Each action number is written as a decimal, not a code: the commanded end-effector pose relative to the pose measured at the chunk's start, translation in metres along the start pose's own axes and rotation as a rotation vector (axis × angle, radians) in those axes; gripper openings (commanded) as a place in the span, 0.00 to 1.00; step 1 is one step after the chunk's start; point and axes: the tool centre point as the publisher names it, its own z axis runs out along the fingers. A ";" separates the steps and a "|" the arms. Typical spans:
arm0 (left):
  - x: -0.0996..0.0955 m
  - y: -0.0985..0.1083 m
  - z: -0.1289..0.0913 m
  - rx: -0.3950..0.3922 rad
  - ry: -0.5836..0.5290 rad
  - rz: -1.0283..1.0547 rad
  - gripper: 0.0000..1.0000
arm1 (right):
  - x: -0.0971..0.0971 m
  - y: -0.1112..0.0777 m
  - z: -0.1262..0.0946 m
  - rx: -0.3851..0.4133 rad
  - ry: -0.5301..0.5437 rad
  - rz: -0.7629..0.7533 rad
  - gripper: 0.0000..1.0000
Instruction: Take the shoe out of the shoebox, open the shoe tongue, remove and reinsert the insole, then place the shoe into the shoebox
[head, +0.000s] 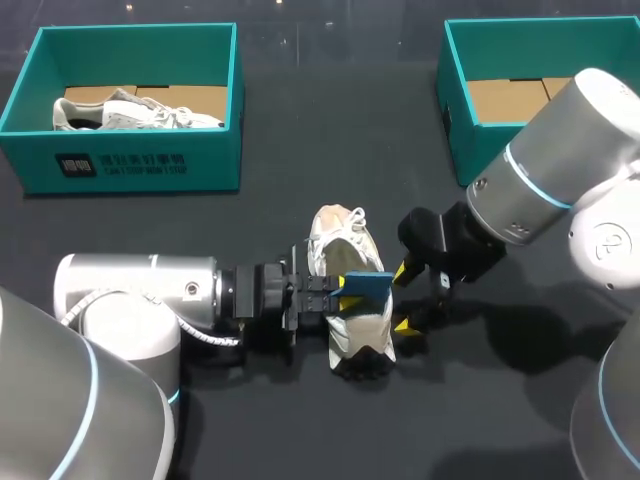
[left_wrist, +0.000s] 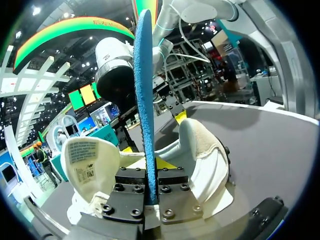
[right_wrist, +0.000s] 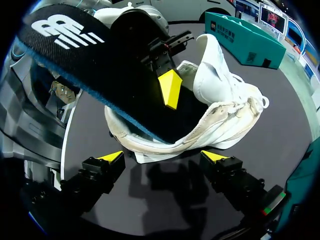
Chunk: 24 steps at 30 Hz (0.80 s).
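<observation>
- While my left hand (head: 325, 290) is clamped on the insole (head: 366, 285), the shoe (head: 340, 240) sits on the desk (head: 280, 425) near the middle, out of both boxes.
- Left hand: fingers pinch the insole from both sides. In the left wrist view it stands on edge and sticks straight out ahead of the fingers.
- Insole: blue underside, black top. It hangs over the heel half of the shoe, and the right wrist view shows its lower end down in the shoe's opening. I can't tell whether it touches the inside.
- Shoe: white, upright on its sole, with the toe pointing away from me and the heel nearest me. The tongue (left_wrist: 87, 160) is folded forward, with the label on its inner face showing.
- Right hand (head: 402, 298): fingers spread wide and holding nothing. It's low over the desk, just beside the shoe's right side. One yellow tip is level with the middle of the shoe, the other nearer the heel.
- Left box (head: 130, 165): teal, at the far left of the desk, with a second shoe (head: 130, 113) lying inside.
- Right box (head: 452, 110): teal, at the far right, with only a brown cardboard floor showing. My right arm covers part of it.
</observation>
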 end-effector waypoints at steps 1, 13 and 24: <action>0.000 0.003 0.001 0.004 0.004 -0.005 0.00 | 0.001 0.001 0.001 0.003 -0.004 0.001 1.00; 0.001 -0.016 -0.002 0.031 0.007 0.006 0.30 | 0.001 0.001 0.001 0.003 -0.004 0.001 1.00; 0.009 -0.040 -0.001 0.051 0.010 0.031 0.37 | 0.001 0.001 0.001 0.003 -0.004 0.001 1.00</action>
